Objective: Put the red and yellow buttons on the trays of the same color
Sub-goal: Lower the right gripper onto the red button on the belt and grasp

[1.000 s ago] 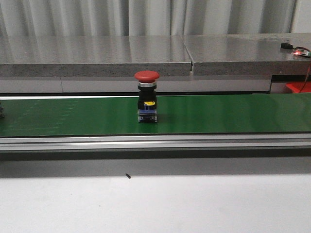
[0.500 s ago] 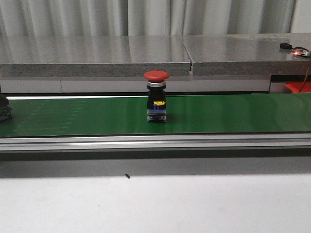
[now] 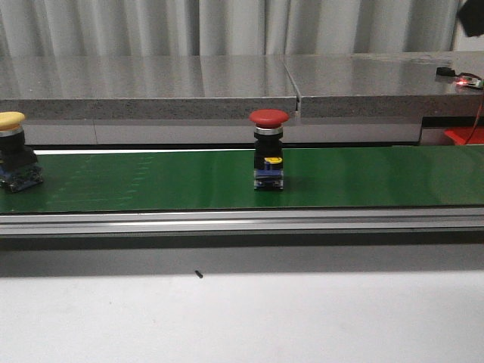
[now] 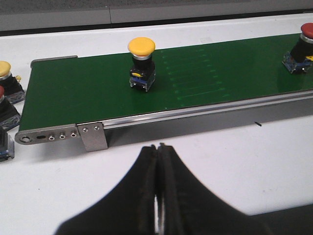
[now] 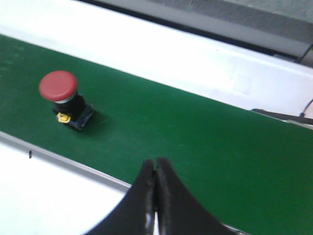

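Note:
A red button stands upright on the green belt, a little right of the middle; it also shows as the red button and the red button. A yellow button stands at the belt's left end, seen too as the yellow button. My left gripper is shut and empty over the white table, short of the belt. My right gripper is shut and empty above the belt's near edge, apart from the red button. A sliver of a red tray shows at the far right; no yellow tray is in view.
Off the belt's left end stand more buttons: one yellow button and one red button. An aluminium rail runs along the belt's front. A grey stone counter lies behind, with a small lit device and red cable.
The red button has travelled to the right along the belt. The yellow button has come into the front view at the left end. A dark shape has appeared in the top right corner.

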Controlling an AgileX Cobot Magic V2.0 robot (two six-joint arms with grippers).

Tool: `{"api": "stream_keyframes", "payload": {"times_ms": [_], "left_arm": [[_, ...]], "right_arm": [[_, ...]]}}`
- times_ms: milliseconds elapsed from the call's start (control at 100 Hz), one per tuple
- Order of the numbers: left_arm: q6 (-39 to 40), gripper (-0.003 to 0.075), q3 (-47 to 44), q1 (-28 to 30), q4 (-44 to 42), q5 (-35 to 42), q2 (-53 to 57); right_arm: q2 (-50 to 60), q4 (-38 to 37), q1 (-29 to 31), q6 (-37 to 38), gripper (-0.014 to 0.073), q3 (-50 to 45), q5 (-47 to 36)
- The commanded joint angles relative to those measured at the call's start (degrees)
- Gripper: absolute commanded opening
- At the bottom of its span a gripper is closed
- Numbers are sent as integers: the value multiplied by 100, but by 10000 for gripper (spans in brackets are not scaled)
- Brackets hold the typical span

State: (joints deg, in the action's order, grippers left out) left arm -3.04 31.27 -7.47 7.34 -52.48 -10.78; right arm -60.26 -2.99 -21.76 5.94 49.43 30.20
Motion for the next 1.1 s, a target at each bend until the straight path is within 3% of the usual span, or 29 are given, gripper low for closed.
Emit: {"api": "stream_keyframes", "payload": {"times_ms": [0,80,250,320,700,920,1090], "left_arm": [[10,-20,130,-31,85,363,-58],[10,-20,130,-31,85,363,-58],[10,-20,130,-31,85,363,-58],[10,-20,130,-31,85,363,-58],[10,-20,130,-31,88,363,-58],[10,-20,130,-31,88,363,-58],[10,-20,130,-31,88,363,-58]], "right_arm": [[-387,-16,-193,5,32,588,93],[-790,-2,-308,5,141,973,348],[-1539,362,-350,5,514,1698,1003],[-1822,431,-350,5,580,1997,1345],[-3301,881,-350,-107,580,3510,2883],[-3891,888,-350,-107,570,3912,2859],[-4085,883,-344,-107,456,3911,2575]]}}
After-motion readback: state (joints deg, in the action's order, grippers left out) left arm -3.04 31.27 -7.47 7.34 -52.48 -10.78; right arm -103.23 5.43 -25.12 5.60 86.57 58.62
